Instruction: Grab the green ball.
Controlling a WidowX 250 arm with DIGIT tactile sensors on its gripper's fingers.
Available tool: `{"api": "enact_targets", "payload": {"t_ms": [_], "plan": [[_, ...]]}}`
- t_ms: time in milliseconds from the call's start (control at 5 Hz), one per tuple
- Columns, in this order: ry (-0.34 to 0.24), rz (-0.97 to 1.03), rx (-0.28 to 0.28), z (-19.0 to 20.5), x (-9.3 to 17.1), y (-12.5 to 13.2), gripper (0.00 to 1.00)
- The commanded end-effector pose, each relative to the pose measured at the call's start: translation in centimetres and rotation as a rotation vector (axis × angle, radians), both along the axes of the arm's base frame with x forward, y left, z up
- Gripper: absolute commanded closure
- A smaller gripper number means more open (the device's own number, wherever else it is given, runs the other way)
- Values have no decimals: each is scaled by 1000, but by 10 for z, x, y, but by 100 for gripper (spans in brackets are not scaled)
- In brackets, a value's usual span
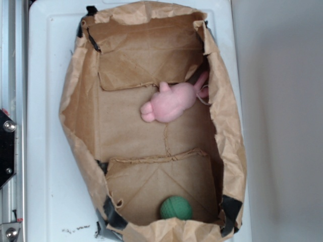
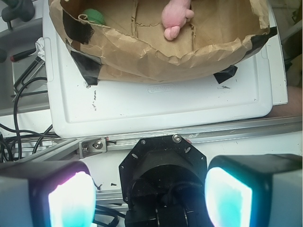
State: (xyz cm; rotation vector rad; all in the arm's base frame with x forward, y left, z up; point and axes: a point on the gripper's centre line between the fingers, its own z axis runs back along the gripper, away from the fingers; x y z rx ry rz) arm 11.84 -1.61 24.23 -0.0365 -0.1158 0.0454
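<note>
White desk (image 2: 165,109) carries the paper bag (image 2: 156,54); my hand (image 2: 150,198) hangs spread outside, the green ball (image 1: 176,207) cornered within.

White plastic tray (image 1: 45,151), opened brown paper bag (image 1: 81,101) lying directly on it

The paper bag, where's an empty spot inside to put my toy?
Bare cardboard floor lies in the paper bag on the left, beside the pink plush toy, and between it and the green ball. It is crowded by the plush along the right wall.
</note>
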Motion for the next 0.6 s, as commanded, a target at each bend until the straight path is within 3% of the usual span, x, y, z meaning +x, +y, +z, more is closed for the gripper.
{"api": "enact_targets", "payload": {"t_ms": [0, 400], "plan": [[0, 0, 0, 0, 0, 0, 0], [15, 70, 33, -13, 68, -15, 0]]}}
